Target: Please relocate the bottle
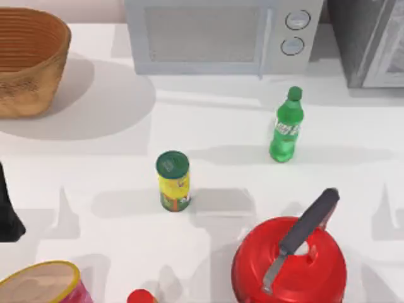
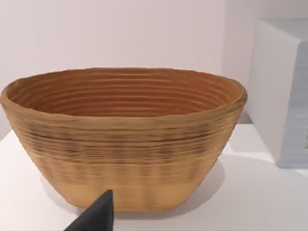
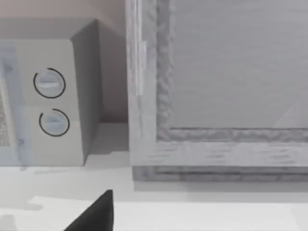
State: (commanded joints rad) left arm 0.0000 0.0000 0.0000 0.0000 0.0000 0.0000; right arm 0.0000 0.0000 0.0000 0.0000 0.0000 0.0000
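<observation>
Standing where: bottle (image 1: 287, 126), upright on the worktop (image 1: 353, 189), right of centre and toward the back, just in front of the microwave (image 1: 208, 35).
Long axis: vertical as far as can be judged, cap on top, label around the body.
Neighbours: can (image 1: 173, 180) well apart, to the left and nearer the front. The red pot (image 1: 287, 265) with its dark handle sits at the front, apart from the bottle. Nothing touches the bottle.
Left arm: a dark shape (image 1: 7, 211) at the worktop's left edge, parked. The left tool (image 2: 98, 216) faces the basket (image 2: 125, 139), well apart from the bottle.
Right tool: its dark tip (image 3: 98, 214) faces the microwave's dials (image 3: 50, 103) and the grey cabinet (image 3: 216, 86) beside them, the back right corner that the bottle stands near.
Tool state: cannot tell for either, wide or narrow; neither holds anything that can be seen.
Nearer arm: the right, in all likelihood, since the bottle lies on its half of the worktop.
Coming move: probably a reach from the right, closing on the bottle's body from the side, across the upright axis.
</observation>
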